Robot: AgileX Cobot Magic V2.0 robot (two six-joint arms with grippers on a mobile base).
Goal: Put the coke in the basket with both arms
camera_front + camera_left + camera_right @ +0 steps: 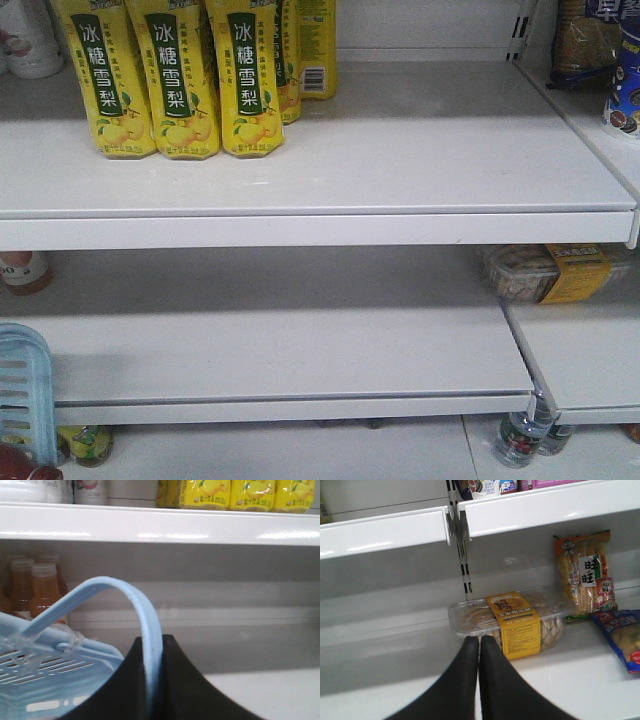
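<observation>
Far left in the front view, the light-blue basket (22, 385) pokes into frame at the lower corner, hanging in front of the lower shelf (300, 360). Just beneath its slotted side, right at the bottom edge, sits a rounded dark-red shape (18, 466) that may be the coke; too little of it shows to be sure, and I cannot tell whether it is inside the basket or under it.

The left wrist view explains how the basket is carried: the left claw (152, 680) is pinching the flat blue strap handle (135, 597), which arches up out of the black wedges and back down to the basket rim. Amber bottles (37, 587) stand on the shelf behind it.

Moving right, the middle of both shelves is bare white board, with yellow pear-drink bottles (175, 80) lined up along the top shelf.

Further right, the right claw (479, 645) has its two black tips pressed together with nothing between them, pointing at a clear snack tray with a yellow label (512, 622). Snack bags (585, 572) lean against the back wall beside it.

To my eye the sensible thing is to keep the left arm steady so the basket hangs level, then bring the right arm over, spread the tips wide only once lined up with the bottle's body, and grip low enough that it will not tip.
</observation>
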